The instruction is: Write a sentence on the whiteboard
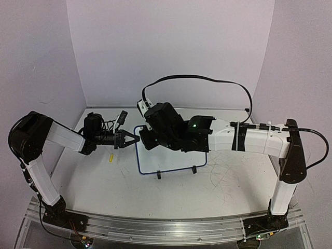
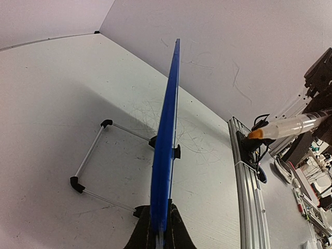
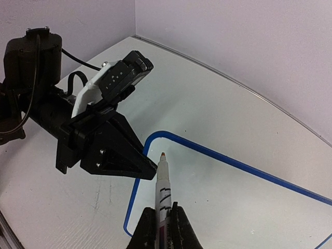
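The whiteboard (image 1: pixel 176 158) with its thin blue frame stands on black feet mid-table. My left gripper (image 1: pixel 134 139) is shut on its left edge; the left wrist view shows the frame edge-on (image 2: pixel 168 129) between the jaws of my left gripper (image 2: pixel 161 231). My right gripper (image 3: pixel 162 220) is shut on a white marker (image 3: pixel 163 187), uncapped, whose orange tip is well in front of the board's (image 3: pixel 233 197) top-left corner. The tip does not touch the board. The marker also shows in the left wrist view (image 2: pixel 290 125). No sentence shows on the board.
A small yellow cap (image 1: pixel 111 158) lies on the table left of the board. A thin wire stand with black corners (image 2: pixel 93 155) sticks out behind the board. The aluminium rail (image 1: pixel 166 228) runs along the near edge. A black cable (image 1: pixel 207 79) arcs above the right arm.
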